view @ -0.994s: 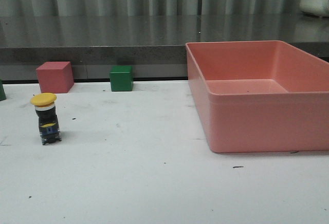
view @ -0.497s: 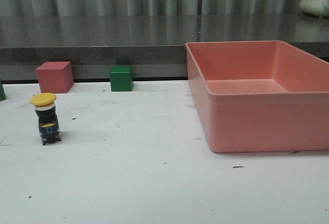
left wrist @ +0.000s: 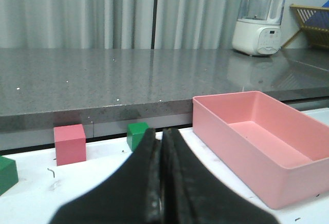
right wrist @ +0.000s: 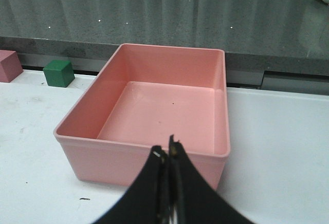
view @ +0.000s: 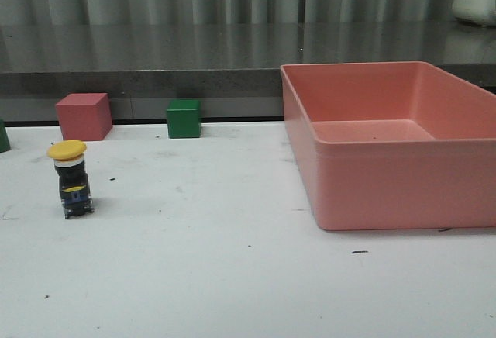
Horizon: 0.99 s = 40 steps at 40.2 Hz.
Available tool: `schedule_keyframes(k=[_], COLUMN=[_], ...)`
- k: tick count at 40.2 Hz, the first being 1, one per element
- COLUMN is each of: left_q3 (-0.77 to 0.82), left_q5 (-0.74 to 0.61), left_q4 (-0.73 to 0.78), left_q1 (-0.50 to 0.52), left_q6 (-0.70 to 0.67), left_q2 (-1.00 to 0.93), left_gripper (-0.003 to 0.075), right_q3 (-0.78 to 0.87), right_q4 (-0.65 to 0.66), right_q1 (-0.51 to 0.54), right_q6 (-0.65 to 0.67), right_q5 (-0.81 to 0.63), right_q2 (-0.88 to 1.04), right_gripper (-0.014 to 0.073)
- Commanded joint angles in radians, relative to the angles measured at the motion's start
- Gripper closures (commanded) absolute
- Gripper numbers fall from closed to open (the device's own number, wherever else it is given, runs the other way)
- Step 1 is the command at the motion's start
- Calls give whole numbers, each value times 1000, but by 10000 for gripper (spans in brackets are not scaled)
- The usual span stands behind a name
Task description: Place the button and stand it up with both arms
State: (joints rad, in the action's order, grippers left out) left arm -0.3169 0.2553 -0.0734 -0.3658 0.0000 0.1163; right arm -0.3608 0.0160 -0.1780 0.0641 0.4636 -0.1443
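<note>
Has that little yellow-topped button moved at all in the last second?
No. The button stands upright in the same spot on the table, in front of the pink cube as before. The tiny shift in the front view applies to the cubes too.

No writing, label, brand, number or sign can be read in any of the views. The white appliance on the grey counter has a small panel on its front, but whatever is printed there is too small and blurred to make out. The button shows a yellowish patch on its black body, with no legible characters on it.
</note>
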Motion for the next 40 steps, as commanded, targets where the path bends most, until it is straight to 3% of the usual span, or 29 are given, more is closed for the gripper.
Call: schedule_keyframes(k=[1,8,19,24,40], left_q3=[36,161,287,343,340], left_q5=[-101,-104,-179,-240,-201], left_q4=[25,15,13,13,13], left_q1=[37,159,330,357,358], left_q6=[-49,-49,-49,-49,-49], left_q2=[-32,-147,-144,-144,-142], left_gripper=[740,740,740,740,740], right_q3=[-25,-25,-25,-25,-25], right_q4=[13,13,13,13,13], right_q1=[5,5,5,5,5], right_q6=[-14,-14,-14,-14,-14], right_q5=[-81,-81,-81,-81,-81], right_q2=[-10,-10,-11,-11,-11], right_gripper=[655,655,655,655,655])
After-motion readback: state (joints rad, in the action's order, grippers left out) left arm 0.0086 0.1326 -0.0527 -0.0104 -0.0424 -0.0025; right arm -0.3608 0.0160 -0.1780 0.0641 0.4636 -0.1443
